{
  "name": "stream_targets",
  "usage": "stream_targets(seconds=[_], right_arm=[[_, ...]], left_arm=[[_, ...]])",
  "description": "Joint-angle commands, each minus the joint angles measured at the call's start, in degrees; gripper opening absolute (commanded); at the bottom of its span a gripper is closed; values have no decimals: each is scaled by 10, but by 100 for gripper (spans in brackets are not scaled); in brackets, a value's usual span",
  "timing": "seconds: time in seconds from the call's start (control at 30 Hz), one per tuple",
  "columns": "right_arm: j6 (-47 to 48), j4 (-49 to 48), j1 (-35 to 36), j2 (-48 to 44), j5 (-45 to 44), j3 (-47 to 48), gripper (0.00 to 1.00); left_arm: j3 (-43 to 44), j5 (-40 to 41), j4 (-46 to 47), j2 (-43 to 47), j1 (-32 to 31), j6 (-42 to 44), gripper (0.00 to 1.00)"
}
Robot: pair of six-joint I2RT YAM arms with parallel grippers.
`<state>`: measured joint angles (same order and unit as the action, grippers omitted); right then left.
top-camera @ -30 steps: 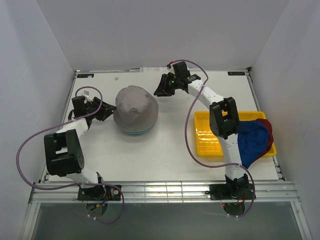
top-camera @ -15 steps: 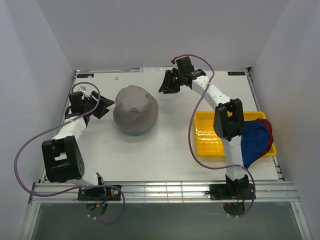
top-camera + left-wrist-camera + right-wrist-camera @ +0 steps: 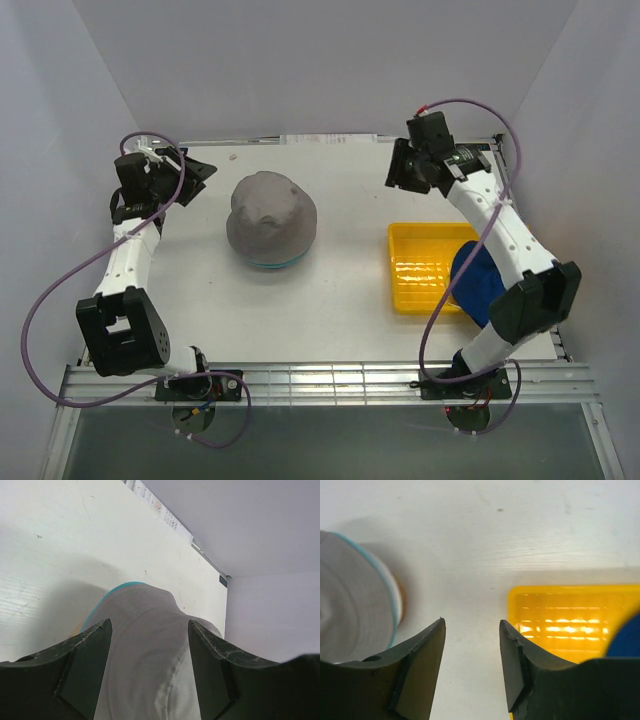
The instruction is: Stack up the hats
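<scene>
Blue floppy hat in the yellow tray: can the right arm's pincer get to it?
Probably yes. The right pincer hangs open and empty just past the yellow plastic tray, and the soft blue fabric hat lies uncovered on it. Only the arm's own forearm crosses over it.

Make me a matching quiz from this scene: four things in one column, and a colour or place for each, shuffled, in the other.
Things:
1. grey hat
2. teal hat
3. blue hat
4. tray

Descriptions:
A. lies on the tray
B. covers another hat
C. yellow
D. only its rim shows, under another hat

Pairs: 1-B, 2-D, 3-A, 4-C
</scene>
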<state>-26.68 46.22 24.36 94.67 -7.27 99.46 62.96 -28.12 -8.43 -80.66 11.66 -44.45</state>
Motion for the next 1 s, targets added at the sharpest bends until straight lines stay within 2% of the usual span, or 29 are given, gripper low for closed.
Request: stream_targets(seconds=[0.0, 0.03, 0.1, 0.27, 0.43, 0.6, 0.73, 0.97], right_arm=[[-53, 81, -26, -81, -157, -106, 55], [-66, 90, -33, -100, -199, -130, 57], [-87, 104, -55, -149, -229, -203, 62], [-113, 111, -138, -216, -256, -303, 63], [-175, 190, -183, -204, -344, -306, 63], [-259, 284, -222, -134, -392, -284, 63], [-256, 276, -255, -102, -378, -306, 63], [-227, 211, -273, -121, -355, -332, 62]], left_arm=[[39, -33, -15, 18, -1, -7, 72], [46, -39, -18, 16, -5, -6, 71], [60, -40, -21, 12, -10, -6, 71], [74, -53, -22, 3, -20, -7, 70], [67, -54, -22, 5, -25, -5, 70], [66, -52, -24, 6, -29, -2, 70], [64, -52, -26, 4, -30, 1, 70], [59, -45, -32, 3, -34, 10, 70]])
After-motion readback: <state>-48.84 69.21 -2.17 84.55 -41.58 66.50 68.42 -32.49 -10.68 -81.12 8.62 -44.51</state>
